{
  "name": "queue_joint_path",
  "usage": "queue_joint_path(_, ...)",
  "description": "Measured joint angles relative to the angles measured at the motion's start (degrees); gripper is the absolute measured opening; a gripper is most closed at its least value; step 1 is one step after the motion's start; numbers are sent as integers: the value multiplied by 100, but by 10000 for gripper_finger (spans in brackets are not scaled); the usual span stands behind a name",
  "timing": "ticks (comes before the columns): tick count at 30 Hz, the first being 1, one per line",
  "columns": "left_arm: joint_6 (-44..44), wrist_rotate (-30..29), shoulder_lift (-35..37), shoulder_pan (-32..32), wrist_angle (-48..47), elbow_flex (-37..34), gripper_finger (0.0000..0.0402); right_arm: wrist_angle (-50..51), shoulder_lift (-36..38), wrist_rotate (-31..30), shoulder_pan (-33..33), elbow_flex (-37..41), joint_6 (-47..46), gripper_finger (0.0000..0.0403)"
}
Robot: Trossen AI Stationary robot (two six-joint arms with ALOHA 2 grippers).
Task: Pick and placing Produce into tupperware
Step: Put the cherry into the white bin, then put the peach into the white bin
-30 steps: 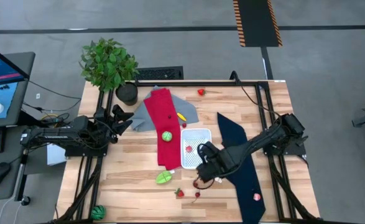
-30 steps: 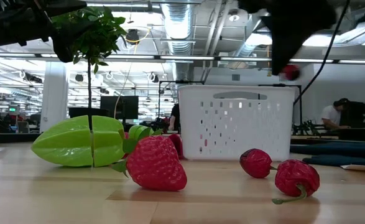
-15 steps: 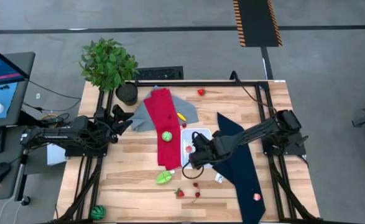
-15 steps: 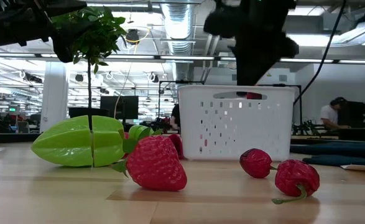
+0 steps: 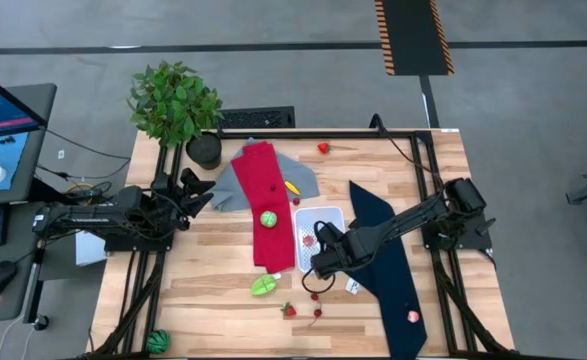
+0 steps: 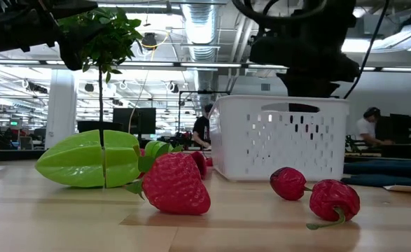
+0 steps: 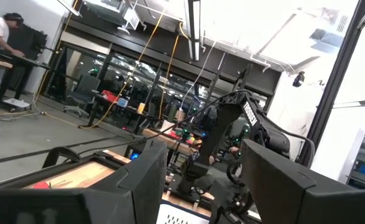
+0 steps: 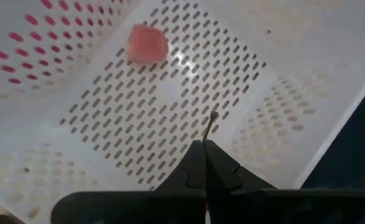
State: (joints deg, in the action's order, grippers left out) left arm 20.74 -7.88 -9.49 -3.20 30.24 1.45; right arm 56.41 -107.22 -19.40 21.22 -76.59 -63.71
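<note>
The white tupperware (image 5: 325,220) stands between the red cloth (image 5: 261,200) and the navy cloth (image 5: 393,275); a pink piece (image 8: 148,45) lies on its dotted base (image 8: 170,106). My right gripper (image 8: 205,146) reaches down into it, shut on a thin stem. The fruit that the stem belongs to is hidden. Outside lie a green starfruit (image 6: 89,159), a strawberry (image 6: 176,183) and two red fruits (image 6: 289,183). A green ball (image 5: 268,218) rests on the red cloth. My left gripper (image 7: 204,186) waits open, raised at the table's left. My right gripper pinches a thin stem (image 8: 211,127) between its two fingertips, coming steeply from above. The stem's free end pokes out past the fingertips over the tub's base. What hangs on the stem is hidden by the fingers. Whether the gripper touches the tub, I cannot tell.
A potted plant (image 5: 176,105) stands at the far left corner. A grey cloth (image 5: 235,185) lies under the red one. A pink piece (image 5: 412,316) sits on the navy cloth, a red piece (image 5: 323,148) near the far edge. Bare wood lies at the near left.
My right gripper, carrying a small red fruit, has gone from the tub's near side toward the far edge and down, until it is inside the tub. In the last half second the tub has slid a little toward the table's right edge.
</note>
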Motion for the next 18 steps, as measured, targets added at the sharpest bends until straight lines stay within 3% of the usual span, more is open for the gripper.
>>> queue_joint_path(12,2,0,-1,0,0,-2,196,-198,0,-137,45,6,42,14)
queue_joint_path(18,2,0,0,0,2,0,196,-847,-1,-168,-32,6,530,48)
